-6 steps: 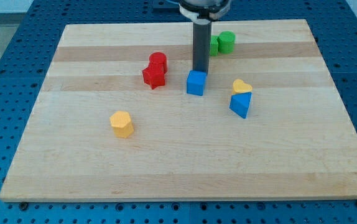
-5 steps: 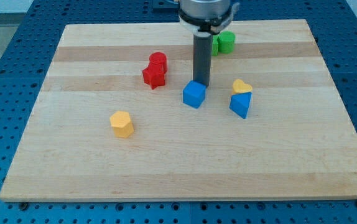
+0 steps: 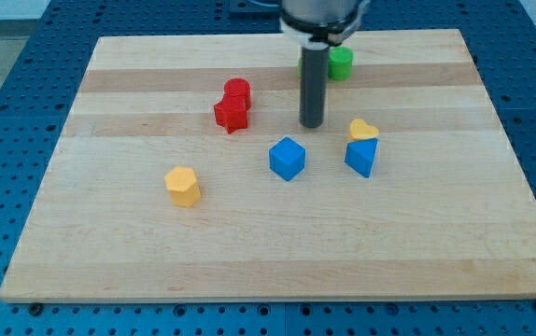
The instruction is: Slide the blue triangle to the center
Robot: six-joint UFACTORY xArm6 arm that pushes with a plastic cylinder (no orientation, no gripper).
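Our bare rod holds nothing; my tip point(image 3: 312, 125) stands clear of the blue cube point(image 3: 287, 158) and blue triangle point(image 3: 361, 156).

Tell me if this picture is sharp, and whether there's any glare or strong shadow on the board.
Camera view: the blocks look sharp, like the blue triangle and blue cube; the top of the rod is slightly blurred, and so is my tip. Light is soft and even, with faint shadows and no glare on the wooden board.
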